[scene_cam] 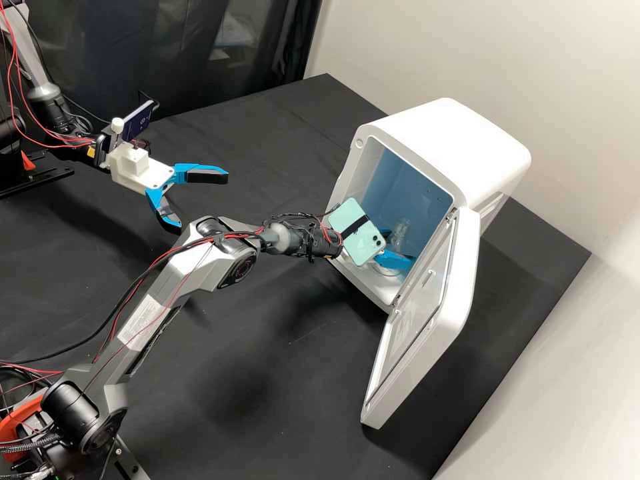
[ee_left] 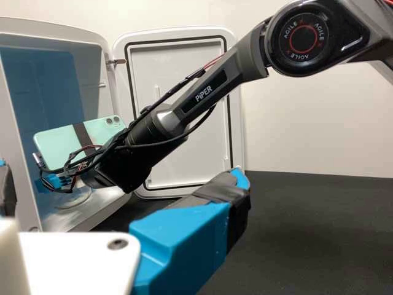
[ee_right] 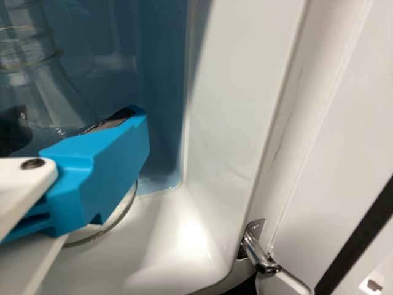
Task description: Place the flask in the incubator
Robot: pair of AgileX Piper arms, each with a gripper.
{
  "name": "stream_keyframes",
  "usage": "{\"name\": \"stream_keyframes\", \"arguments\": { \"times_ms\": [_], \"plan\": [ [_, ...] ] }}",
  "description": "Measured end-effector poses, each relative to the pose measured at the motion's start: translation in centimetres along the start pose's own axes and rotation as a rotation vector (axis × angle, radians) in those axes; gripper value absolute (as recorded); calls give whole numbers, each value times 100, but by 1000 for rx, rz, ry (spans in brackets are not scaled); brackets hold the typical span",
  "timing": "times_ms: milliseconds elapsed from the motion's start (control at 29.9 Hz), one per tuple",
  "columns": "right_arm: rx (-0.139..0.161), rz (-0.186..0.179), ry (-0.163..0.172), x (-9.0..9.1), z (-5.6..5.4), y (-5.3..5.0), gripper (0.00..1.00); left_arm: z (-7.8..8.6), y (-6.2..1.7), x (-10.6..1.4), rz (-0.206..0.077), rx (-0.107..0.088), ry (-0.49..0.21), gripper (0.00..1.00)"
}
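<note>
The white incubator stands at the bench's right with its door swung open and a blue interior. A clear glass flask stands on the incubator floor, upright. My right gripper is inside the chamber, shut on the flask; one blue finger lies against the flask's lower body. The left wrist view shows the flask's base under the right arm's wrist. My left gripper hangs open and empty above the bench, well left of the incubator.
The open door juts toward the bench's front right, hinge at the chamber's lower corner. The right arm stretches across the bench middle. A mint-green phone sits on its wrist at the opening. Cables lie at the left edge.
</note>
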Motion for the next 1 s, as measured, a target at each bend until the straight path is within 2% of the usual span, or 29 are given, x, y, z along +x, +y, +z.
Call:
{"name": "stream_keyframes", "arguments": {
  "times_ms": [100, 167, 301, 469, 536, 670, 804, 1005],
  "plan": [
    [0, -2, 0, 0, 0, -2, 100, 0, 0, 0, 0, 0, 0, 100],
    [4, -16, -6, 13, 24, -33, 100, 0, 0, 0, 0, 0, 0, 100],
    [-11, -18, -6, 28, 48, -67, 100, 0, 0, 0, 0, 0, 0, 100],
    [-13, -28, -7, 32, 60, -79, 100, 0, 0, 0, 0, 0, 0, 100],
    [-11, -39, -5, 31, 64, -92, 100, 0, 0, 0, 0, 0, 0, 100],
    [-7, -82, -7, 48, 105, -146, 100, 0, 0, 0, 0, 0, 0, 100],
    [46, -90, -14, 64, 133, -170, 100, 0, 0, 0, 0, 0, 0, 100],
    [51, -101, -2, 63, 122, -179, 100, 0, 0, 0, 0, 0, 0, 100]
  ]
}}
